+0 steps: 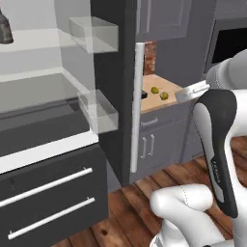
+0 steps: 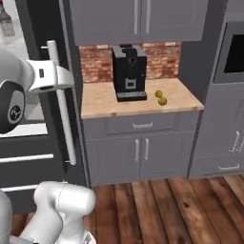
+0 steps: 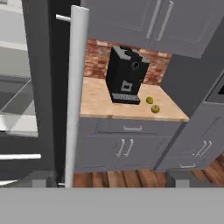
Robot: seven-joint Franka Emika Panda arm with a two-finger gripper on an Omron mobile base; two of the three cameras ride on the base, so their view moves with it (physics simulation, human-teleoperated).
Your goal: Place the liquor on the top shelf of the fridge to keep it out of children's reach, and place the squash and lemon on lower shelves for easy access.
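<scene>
- The liquor (image 1: 5, 30) is already seen high inside the open fridge (image 1: 112, 87), at the far left.
- Two small yellow-green items (image 2: 161, 97) are left on the counter (image 2: 102, 102), beside the coffee machine (image 2: 129, 72).
- The gripper (image 3: 110, 178) is held wide, with nothing in it.

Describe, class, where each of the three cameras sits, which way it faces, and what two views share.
Left base view: behind-left; faces open dark grey fridge; white arm at right.
Right base view: behind-right; faces wooden counter; arm at left.
Hand view: on the hand; faces counter; open gripper.
Shared: black coffee machine, two small yellow-green fruits, silvery bar handle.
</scene>
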